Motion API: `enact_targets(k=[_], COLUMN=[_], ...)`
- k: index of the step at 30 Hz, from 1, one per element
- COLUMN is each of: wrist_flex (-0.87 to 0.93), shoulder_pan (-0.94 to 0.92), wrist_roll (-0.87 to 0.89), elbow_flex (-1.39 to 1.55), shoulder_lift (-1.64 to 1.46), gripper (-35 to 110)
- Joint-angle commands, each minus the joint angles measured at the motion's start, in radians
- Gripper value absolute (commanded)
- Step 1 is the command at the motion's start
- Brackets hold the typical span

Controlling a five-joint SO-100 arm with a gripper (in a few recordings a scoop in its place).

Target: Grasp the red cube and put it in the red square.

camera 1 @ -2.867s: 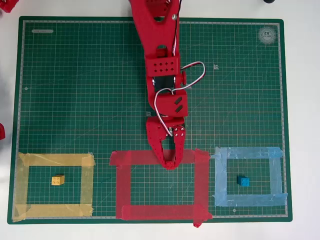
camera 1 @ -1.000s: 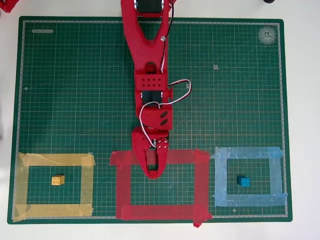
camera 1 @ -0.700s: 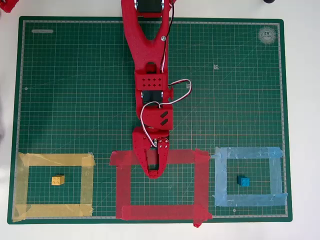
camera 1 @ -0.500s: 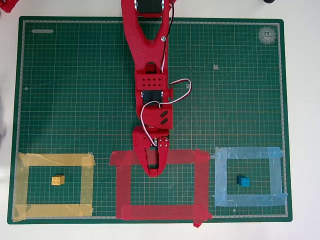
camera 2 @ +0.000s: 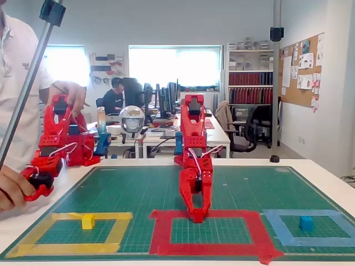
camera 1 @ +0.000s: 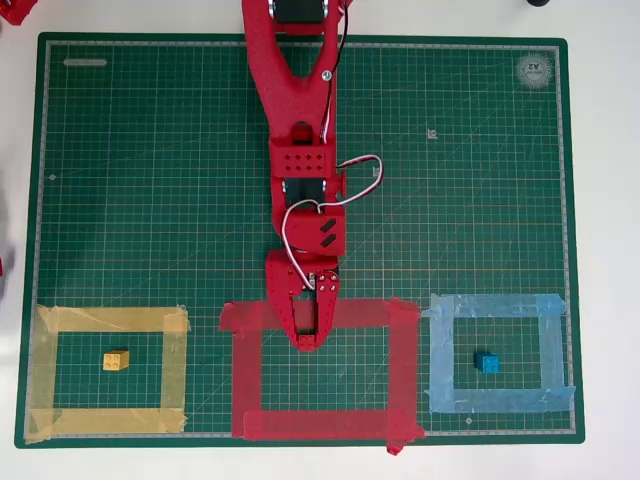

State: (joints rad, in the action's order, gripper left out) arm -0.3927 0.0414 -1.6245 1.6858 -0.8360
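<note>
Yellow tape outline [camera 1: 108, 370]: lower left of the overhead view, on the green cutting mat [camera 1: 150, 180]; a yellow block [camera 1: 116, 360] sits inside it.
Red square [camera 1: 320, 425]: bottom centre of both views, on the mat.
Gripper [camera 1: 307, 340]: tips reach down over the red square's upper strip in the overhead view; in the fixed view [camera 2: 197, 216] they touch or nearly touch that strip. The fingers are slightly apart, most likely closed on something.
Red cube: cannot be made out against the red arm and tape.
Light-blue tape outline [camera 1: 500, 400]: lower right, with a blue block [camera 1: 487, 363] inside.
</note>
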Motion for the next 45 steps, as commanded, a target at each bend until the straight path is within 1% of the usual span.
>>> enact_targets(k=[1, 4, 9, 13, 30, 45], wrist_flex=[-0.008, 0.002, 0.011, 0.147, 0.189, 0.179], shoulder_pan=[0.023, 0.021, 0.026, 0.031, 0.038, 0.023], wrist_roll=[-0.025, -0.017, -0.015, -0.014, 0.006, -0.002], elbow_flex=[0.012, 0.011, 0.009, -0.037, -0.140, -0.135], shoulder_lift=[-0.035, -0.035, -0.037, -0.057, -0.052, -0.052], gripper=[1, 5, 5, 5, 6, 16])
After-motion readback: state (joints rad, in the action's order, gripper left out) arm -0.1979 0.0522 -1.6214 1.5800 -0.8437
